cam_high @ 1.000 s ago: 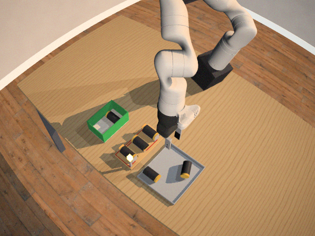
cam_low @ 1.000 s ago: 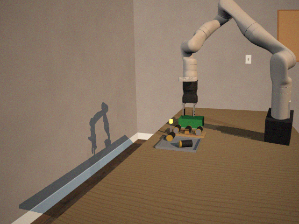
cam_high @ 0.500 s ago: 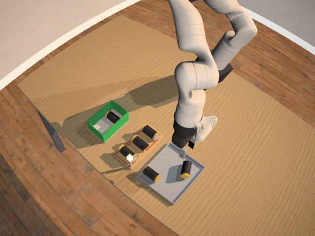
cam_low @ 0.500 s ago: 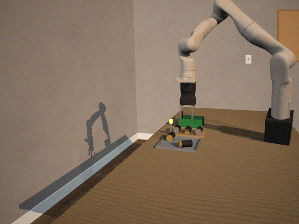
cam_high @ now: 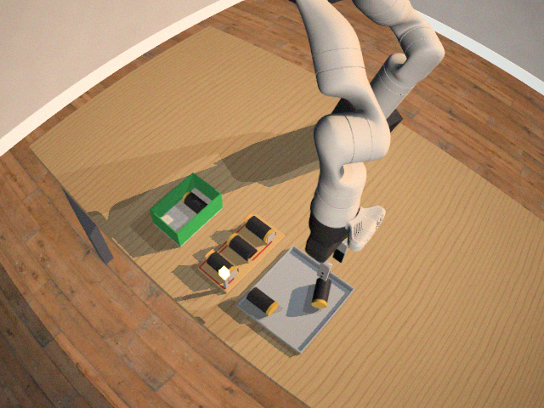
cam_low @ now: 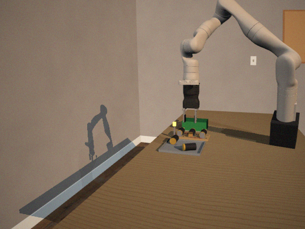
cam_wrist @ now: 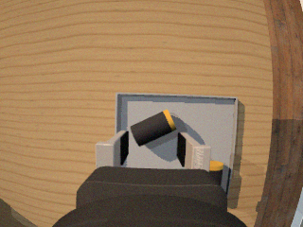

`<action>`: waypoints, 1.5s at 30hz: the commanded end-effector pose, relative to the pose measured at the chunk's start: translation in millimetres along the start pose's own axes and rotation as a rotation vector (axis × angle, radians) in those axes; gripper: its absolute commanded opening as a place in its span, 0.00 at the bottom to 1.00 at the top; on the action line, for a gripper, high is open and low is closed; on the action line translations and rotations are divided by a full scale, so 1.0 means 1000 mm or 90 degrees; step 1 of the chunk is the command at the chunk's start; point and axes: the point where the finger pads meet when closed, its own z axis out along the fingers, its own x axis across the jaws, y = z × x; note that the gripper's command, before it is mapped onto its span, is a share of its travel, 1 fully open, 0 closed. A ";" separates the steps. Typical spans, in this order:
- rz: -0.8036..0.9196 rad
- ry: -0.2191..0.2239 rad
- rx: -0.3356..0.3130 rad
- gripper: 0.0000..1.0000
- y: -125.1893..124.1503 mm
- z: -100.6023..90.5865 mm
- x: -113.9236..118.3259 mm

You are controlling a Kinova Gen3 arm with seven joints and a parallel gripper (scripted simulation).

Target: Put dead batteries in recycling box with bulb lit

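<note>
Wood-grain tabletop (cam_high: pixel 395 285), plank floor around it, plain grey walls behind.

Relative to the battery holder (cam_high: pixel 240 251), left to right in the top view:

- Up and left of it, apart: green recycling box (cam_high: pixel 186 207), upright on the tabletop, one dark battery (cam_high: pixel 195 202) lying inside at its far end.
- On the holder itself: three batteries side by side in their cradles, near one (cam_high: pixel 218 261), middle one (cam_high: pixel 241 246), far one (cam_high: pixel 257 227). Bulb (cam_high: pixel 223 273) at the near end, glowing pale yellow.
- Just to its right: grey tray (cam_high: pixel 280 333), flat on the tabletop, close beside the holder's board; touching or not cannot be told.
- In the tray, end nearest the holder: loose battery (cam_high: pixel 262 300), lying on its side, orange cap pointing away from the holder.
- In the tray, farther right: second loose battery (cam_high: pixel 320 293), also on its side, orange cap toward the near rim, well apart from the first.

Above that second battery: tool (cam_low: pixel 189 115), pointing straight down, fingers spread wide, nothing between them. Seen from the wrist, fingers straddling the space just short of the battery (cam_wrist: pixel 153 128), which lies tilted across the tray floor. Seen from the side, fingertips clearly higher than the tray and its batteries, no contact.
</note>
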 end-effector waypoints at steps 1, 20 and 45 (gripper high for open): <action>-0.001 0.001 0.000 0.90 -0.001 0.000 0.000; 0.012 0.001 0.000 0.90 -0.001 0.000 0.000; 0.156 0.001 0.000 0.90 -0.001 0.000 0.000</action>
